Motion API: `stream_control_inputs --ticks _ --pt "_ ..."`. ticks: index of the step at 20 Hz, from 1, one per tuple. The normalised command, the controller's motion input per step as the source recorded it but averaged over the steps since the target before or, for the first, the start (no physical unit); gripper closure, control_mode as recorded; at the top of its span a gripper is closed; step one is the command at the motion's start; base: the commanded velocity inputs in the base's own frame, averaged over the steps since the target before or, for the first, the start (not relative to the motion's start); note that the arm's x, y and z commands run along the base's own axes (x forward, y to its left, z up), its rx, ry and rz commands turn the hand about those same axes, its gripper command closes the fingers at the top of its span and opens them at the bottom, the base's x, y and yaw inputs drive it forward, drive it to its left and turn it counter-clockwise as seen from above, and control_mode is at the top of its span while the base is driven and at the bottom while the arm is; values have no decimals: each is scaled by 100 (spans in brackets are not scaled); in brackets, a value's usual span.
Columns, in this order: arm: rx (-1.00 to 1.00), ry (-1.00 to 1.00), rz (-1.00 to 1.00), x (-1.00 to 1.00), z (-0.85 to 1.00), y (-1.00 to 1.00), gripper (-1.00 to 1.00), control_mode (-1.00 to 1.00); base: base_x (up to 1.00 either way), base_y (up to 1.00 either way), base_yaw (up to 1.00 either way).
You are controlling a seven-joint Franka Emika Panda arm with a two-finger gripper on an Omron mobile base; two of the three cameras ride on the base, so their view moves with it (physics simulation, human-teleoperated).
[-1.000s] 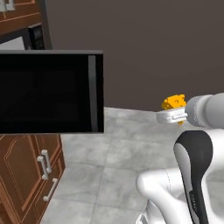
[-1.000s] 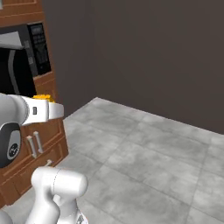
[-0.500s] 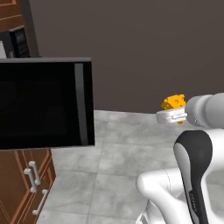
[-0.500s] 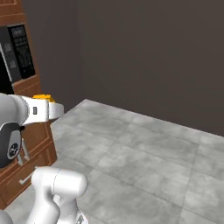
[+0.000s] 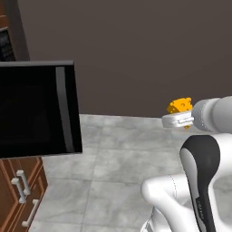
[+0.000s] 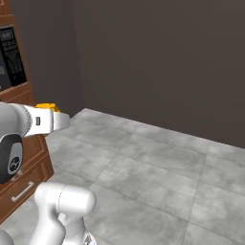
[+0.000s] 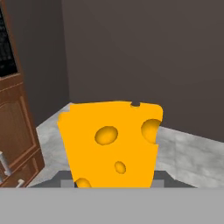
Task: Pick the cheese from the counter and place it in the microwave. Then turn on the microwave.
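Well right of the microwave door (image 5: 38, 108), above the grey floor (image 6: 158, 177): tool (image 5: 179, 118) clamped on the cheese (image 7: 111, 144), raised in mid-air.

Even dim light — flat render, soft edges

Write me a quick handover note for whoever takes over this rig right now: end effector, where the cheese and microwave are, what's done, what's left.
End effector: shut on the cheese, carried in the air over the grey tiled floor.
Microwave: its button panel shows at the left of the right base view, above the wooden cabinets. The microwave door stands swung open at the left of the left base view.
Done: cheese picked up.
Left: bring the cheese to the microwave, set it inside, release, shut the door, turn it on.
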Motion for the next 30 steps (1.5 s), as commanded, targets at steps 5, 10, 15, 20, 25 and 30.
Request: stream_control_inputs --ticks 5,10,15,20,25,30 --pt "0 0 0 0 0 0 100 100 31 -43 -5" --pt "0 0 0 0 0 0 100 100 48 -39 -2" --pt "0 0 0 0 0 0 100 100 50 -32 1" --pt "0 0 0 0 0 0 100 100 44 -29 17" --pt "0 0 0 0 0 0 100 100 32 -26 36" --pt "0 0 0 0 0 0 100 100 15 -16 45"
